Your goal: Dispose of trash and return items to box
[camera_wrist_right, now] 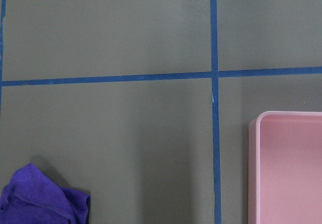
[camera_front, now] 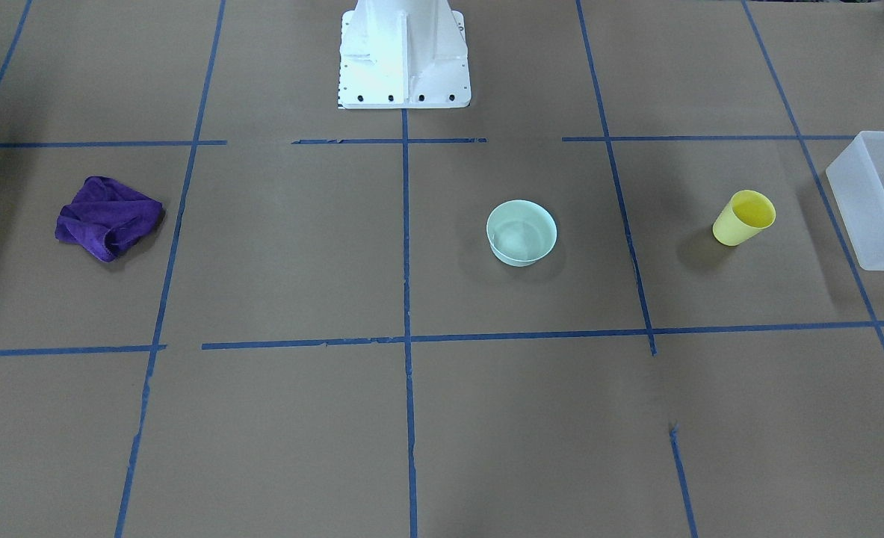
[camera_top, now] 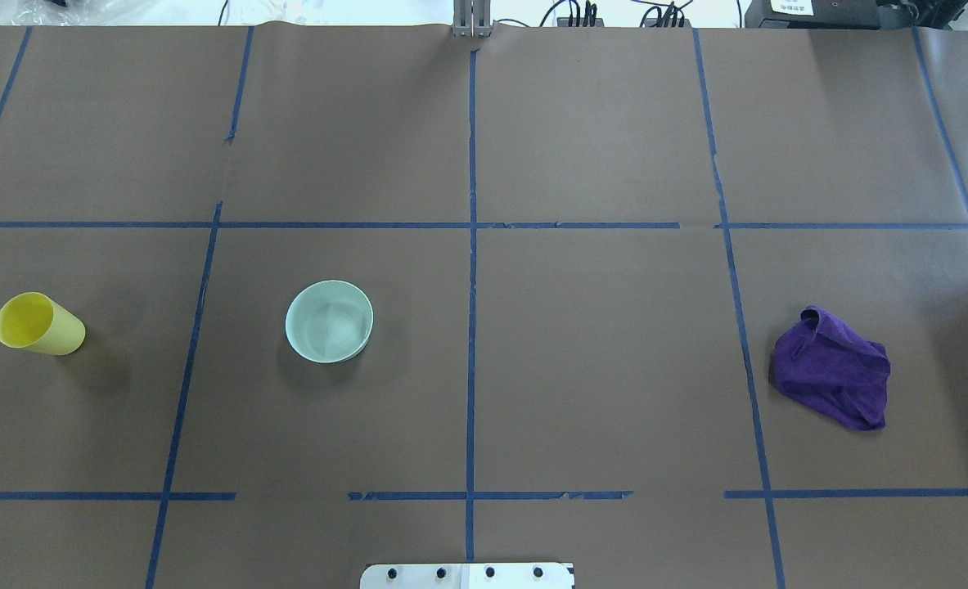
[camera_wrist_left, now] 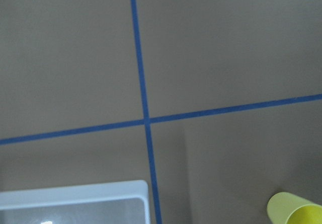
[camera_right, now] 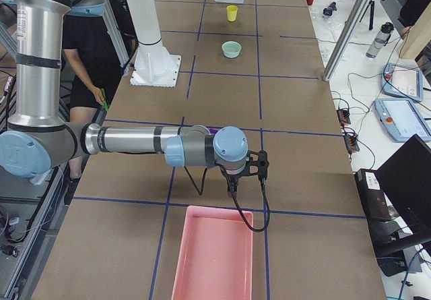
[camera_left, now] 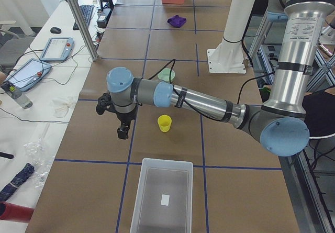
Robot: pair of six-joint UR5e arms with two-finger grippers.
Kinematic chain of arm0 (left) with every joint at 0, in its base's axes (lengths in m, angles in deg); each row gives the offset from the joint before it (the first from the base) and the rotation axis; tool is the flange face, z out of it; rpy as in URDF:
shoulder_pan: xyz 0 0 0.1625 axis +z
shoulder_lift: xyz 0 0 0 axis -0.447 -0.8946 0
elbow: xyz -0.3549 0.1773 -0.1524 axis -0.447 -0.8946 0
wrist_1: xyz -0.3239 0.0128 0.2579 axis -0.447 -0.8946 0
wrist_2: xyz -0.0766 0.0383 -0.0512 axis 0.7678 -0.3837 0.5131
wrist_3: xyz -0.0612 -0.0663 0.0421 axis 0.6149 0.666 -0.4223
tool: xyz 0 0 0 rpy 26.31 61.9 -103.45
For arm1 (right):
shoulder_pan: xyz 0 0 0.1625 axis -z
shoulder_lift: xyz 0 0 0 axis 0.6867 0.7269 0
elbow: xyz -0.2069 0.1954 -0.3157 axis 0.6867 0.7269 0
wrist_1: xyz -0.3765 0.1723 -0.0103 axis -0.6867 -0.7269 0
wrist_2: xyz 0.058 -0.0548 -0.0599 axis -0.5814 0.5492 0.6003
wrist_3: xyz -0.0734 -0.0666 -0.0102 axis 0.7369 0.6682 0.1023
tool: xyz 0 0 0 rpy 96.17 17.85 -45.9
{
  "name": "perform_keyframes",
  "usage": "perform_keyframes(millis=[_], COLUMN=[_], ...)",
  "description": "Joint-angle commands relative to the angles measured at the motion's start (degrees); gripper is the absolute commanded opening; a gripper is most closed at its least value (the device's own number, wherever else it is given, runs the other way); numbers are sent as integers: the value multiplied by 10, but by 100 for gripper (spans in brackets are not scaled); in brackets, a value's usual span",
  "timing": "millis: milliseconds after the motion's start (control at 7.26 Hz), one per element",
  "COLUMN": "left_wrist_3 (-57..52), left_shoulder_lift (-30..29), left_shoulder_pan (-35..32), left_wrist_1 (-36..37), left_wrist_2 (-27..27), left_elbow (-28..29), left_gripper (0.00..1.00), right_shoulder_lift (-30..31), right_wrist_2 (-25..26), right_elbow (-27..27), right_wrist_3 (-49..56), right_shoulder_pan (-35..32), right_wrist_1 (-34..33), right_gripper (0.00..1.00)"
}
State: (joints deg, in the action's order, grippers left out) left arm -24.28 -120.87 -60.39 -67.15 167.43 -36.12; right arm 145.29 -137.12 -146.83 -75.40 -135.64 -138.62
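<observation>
Though both claws showed only in the side cameras, you could tell that the left gripper (camera_left: 122, 133) stood wide open and the right gripper (camera_right: 231, 188) stood open, though not how far the right one was open, and that neither held anything.

Yellow cup (camera_front: 744, 217): it stood upright, mouth up, free on the table (camera_top: 582, 368) on the robot's left. It was near the box (camera_front: 860, 217) but not touching it. The left gripper hung above the table just beside the cup, on the operators' side of it.

Risks, as judged:
- The cup looked light and smooth. A finger clipping its rim on the way down would likely tip it and let it roll.
- Its taper meant a pinch could squeeze it out of the pads. You would have wanted the fingers square across the wall.
- If the cup was carried low, it could have struck the box's near wall before clearing it.

Surroundings:
- The green bowl (camera_front: 521, 232) sat well apart from the cup, toward the centre line.
- Nothing lay between cup and box.
- The purple cloth (camera_front: 107, 217) lay crumpled on the robot's right, near the pink bin (camera_wrist_right: 254, 173), with the right gripper above that area.
- Whether the cloth counted as trash could not be settled.
</observation>
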Motion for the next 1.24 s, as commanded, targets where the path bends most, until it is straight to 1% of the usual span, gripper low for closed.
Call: perform_keyframes(millis=[0, 138, 275, 413, 551, 689, 826, 1102], left_wrist_3=[20, 42, 86, 182, 294, 408, 444, 448], left_shoulder_lift=[-2, 20, 43, 80, 130, 175, 195, 196], left_shoulder_pan=[32, 53, 73, 97, 142, 189, 219, 246], left_wrist_1=[-33, -36, -59, -134, -257, -377, -418, -420], left_wrist_2=[13, 9, 6, 2, -38, -56, -59, -87], left_elbow=[7, -10, -22, -36, -39, -37, -36, -28], left_gripper=[100, 100, 100, 100, 100, 100, 100, 100], right_shoulder_lift=[-8, -14, -9, -6, -6, -7, -7, -14], right_wrist_2=[8, 12, 13, 10, 13, 19, 20, 17], right_elbow=[2, 4, 4, 12, 13, 13, 13, 14], right_wrist_3=[3, 3, 3, 9, 4, 5, 3, 1], right_shoulder_pan=[2, 7, 4, 4, 4, 4, 4, 6], right_wrist_1=[-1, -3, -2, 4, 16, 18, 19, 17], right_gripper=[100, 100, 100, 100, 100, 100, 100, 100])
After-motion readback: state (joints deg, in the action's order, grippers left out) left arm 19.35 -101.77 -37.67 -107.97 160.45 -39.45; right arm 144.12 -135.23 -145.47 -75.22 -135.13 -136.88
